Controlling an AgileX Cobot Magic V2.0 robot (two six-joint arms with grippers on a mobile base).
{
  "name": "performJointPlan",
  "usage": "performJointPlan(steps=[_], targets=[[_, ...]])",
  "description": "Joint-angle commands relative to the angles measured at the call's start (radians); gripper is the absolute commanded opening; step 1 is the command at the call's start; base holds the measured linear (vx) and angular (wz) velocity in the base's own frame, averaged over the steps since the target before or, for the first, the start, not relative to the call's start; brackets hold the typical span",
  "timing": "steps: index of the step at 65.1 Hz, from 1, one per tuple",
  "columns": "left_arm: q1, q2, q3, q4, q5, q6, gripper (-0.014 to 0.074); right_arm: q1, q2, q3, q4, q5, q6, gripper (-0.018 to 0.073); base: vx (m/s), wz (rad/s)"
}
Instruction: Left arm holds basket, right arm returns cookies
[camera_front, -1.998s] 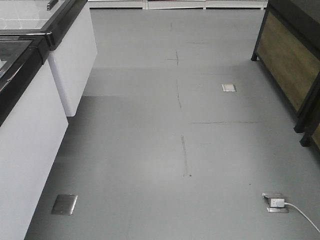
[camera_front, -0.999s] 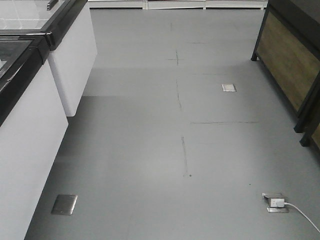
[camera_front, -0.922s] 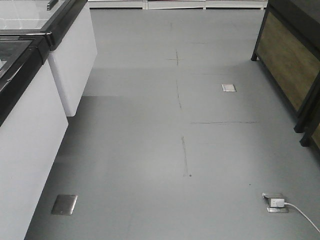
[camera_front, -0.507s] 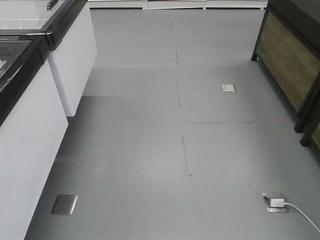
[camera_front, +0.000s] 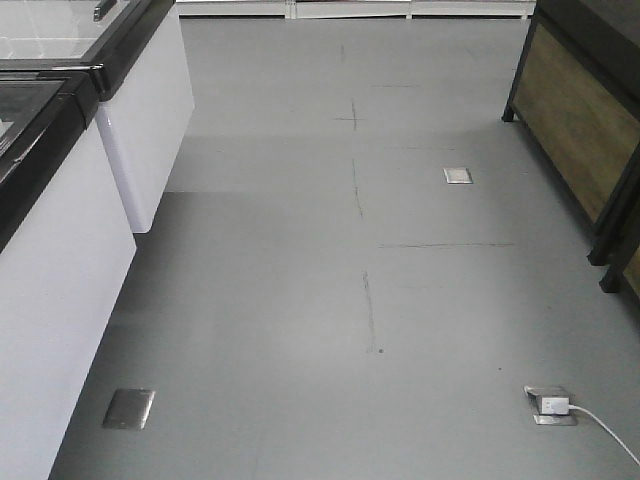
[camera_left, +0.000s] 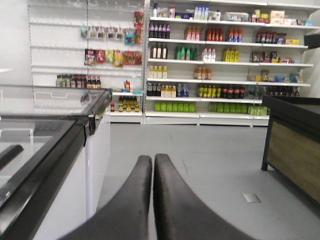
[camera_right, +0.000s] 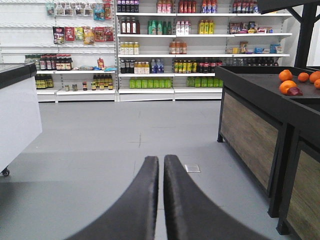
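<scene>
The basket and the cookies box are out of view in every frame. My left gripper (camera_left: 153, 159) is shut and empty, its two black fingers pressed together and pointing down the aisle beside a white freezer chest (camera_left: 95, 160). My right gripper (camera_right: 161, 160) is shut and empty, with only a thin slit between its fingers, pointing down the aisle. Neither arm shows in the front-facing view.
White freezer chests with black rims (camera_front: 150, 120) line the left. A black and wood produce stand (camera_front: 580, 120) with oranges (camera_right: 289, 82) lines the right. Stocked shelves (camera_right: 175, 50) close the aisle's far end. Floor socket plates (camera_front: 457, 176) and a plugged white cable (camera_front: 560, 405) lie on the floor.
The floor marks have not moved in the front-facing view. My left gripper has risen and turned slightly.
</scene>
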Motion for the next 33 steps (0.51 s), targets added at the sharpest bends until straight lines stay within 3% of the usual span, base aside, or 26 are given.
performJointPlan(steps=[1,17,33], targets=[[-0.007,0.090,-0.110,0.001,-0.059,0.009,-0.0006,-0.003,-0.013,0.018,-0.011,-0.074,-0.003,-0.0006,0.00,0.00],[-0.007,0.311,-0.285,0.001,0.074,0.010,-0.0006,-0.003,-0.013,0.018,-0.011,-0.074,-0.003,-0.0006,0.00,0.00],[-0.007,0.453,-0.298,0.001,0.094,0.008,-0.0006,-0.003,-0.013,0.018,-0.011,-0.074,-0.003,-0.0006,0.00,0.00]])
